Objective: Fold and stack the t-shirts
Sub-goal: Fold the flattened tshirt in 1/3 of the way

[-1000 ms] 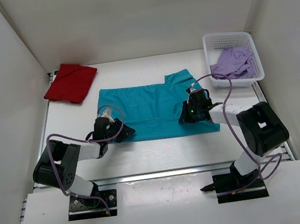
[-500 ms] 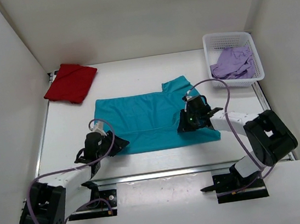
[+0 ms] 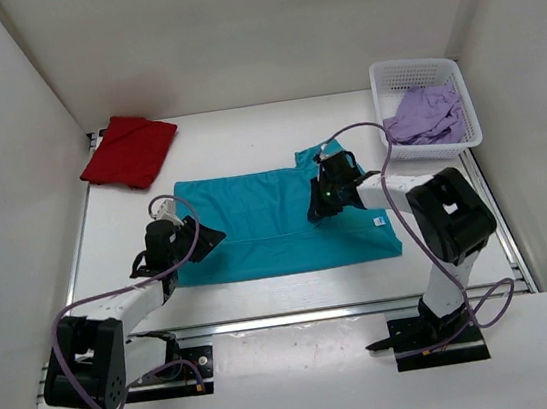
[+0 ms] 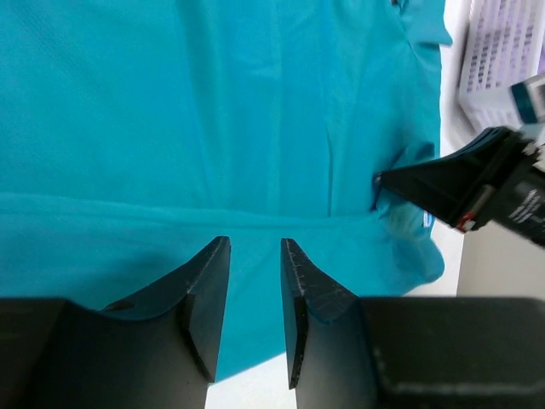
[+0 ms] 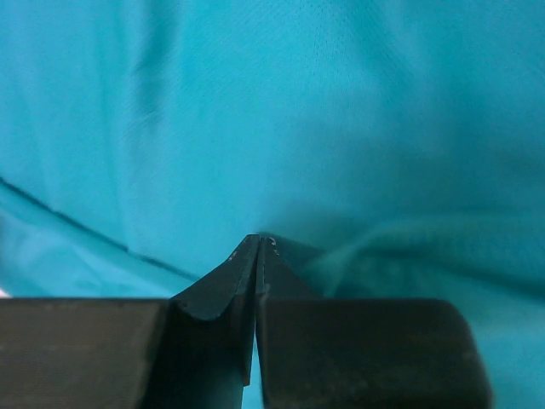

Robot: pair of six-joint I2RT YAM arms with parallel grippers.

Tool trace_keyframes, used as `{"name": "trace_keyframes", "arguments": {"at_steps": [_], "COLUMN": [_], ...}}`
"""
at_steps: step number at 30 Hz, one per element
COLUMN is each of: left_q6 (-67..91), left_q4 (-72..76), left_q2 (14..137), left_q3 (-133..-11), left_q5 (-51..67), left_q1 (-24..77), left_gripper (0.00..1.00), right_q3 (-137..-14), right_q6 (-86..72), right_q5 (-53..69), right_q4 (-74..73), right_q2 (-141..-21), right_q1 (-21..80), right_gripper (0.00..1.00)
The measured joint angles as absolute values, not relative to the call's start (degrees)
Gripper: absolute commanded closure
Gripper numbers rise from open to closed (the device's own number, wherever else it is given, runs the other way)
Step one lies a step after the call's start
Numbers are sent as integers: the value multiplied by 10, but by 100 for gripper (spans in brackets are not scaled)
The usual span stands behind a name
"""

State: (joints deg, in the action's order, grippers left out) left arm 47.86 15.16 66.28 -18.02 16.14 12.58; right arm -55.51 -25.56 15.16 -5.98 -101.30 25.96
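Top external: the teal t-shirt [image 3: 265, 216] lies partly folded. The red t-shirt [image 3: 128, 150] sits folded off its far-left corner, and the lilac t-shirt [image 3: 425, 114] lies crumpled in the basket [image 3: 413, 65] to its right. The left gripper [image 3: 215, 236] is spread at its left edge, while the right gripper [image 3: 315, 212] pinches its cloth.

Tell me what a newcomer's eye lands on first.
A teal t-shirt lies spread mid-table, the open left gripper at its left edge, the right gripper pinched shut on its right side. A folded red t-shirt sits far left; a lilac t-shirt lies crumpled in the white mesh basket, far right.
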Motion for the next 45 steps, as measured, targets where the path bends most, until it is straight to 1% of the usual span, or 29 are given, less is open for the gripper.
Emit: {"name": "trace_keyframes", "arguments": {"at_steps": [5,7,9,10,11,13,17,20,22,26,27,34,45], "left_q6": [483,485,485,485,485,485,487,490,491,491,491,492,496], "left_q4": [156,161,168,170,173,178,195,199,199,202,202,210,215], "left_q2": [696,704,708,709,710,714,734,745,748,749,749,752,753], "left_q3": [-217,-235,-245,-248,-248,-248,-243,-232,-230,-230,-230,-229,-225], "left_q5": [161,160,158,157,155,155,155,155,155,155,155,155,157], "left_q1": [121,123,127,131,134,135,140,142,146,154,155,154,126], "left_gripper": [59,59,59,59,59,60,60,60,60,60,62,60,61], "right_q3": [-593,-620,-635,-633,-623,-586,-495,-437,-414,-418,-422,-469,-542], "right_q6": [-248,-243,-237,-237,-237,-239,-248,-255,-257,-257,-257,-256,-254], "right_q5": [177,185,184,179,172,159,151,150,151,153,154,157,166], "right_q4": [-46,-43,-41,-39,-36,-33,-26,-21,-28,-39,-38,-33,-32], "right_q2": [-1053,-1060,-1053,-1041,-1022,-967,-867,-848,-855,-888,-893,-927,-1020], "right_q1": [256,255,255,256,258,257,243,220,209,215,220,251,243], "right_gripper": [100,93,90,91,95,100,100,100,100,100,100,100,100]}}
